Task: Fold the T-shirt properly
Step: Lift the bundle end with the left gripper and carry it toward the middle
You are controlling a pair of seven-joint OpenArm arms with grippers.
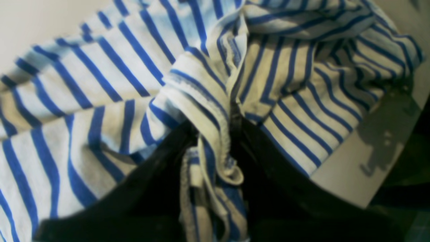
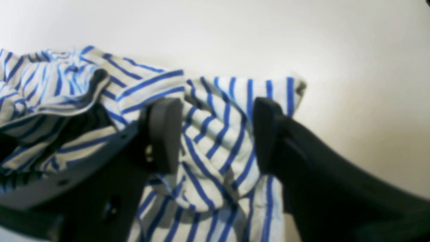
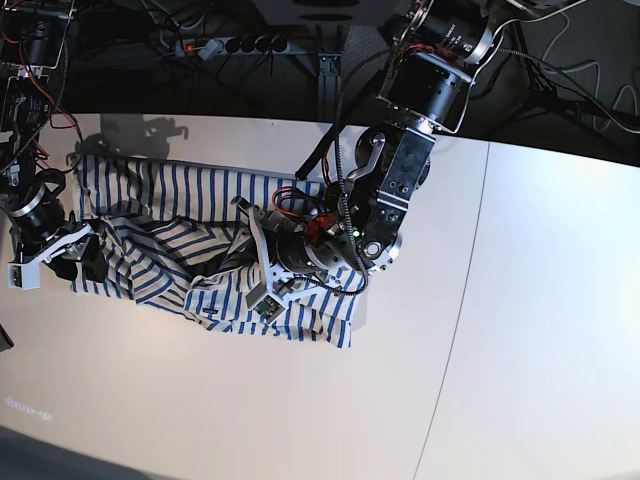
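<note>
no readable text, labels or numbers

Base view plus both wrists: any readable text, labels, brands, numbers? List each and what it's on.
None readable in any view.
Faint pale marks on the table at the base view's lower left edge: too small and blurred to read.
T-shirt: only blue stripes, no print or legible tag.
Left gripper, right gripper: black with pale brackets, no markings.

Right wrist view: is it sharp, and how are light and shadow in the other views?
Right wrist view: soft, the right claw blurred before the T-shirt. Left wrist view: the cloth bunch in the left claw blurred, shadow on the table. Base view: sharp, even light.
</note>
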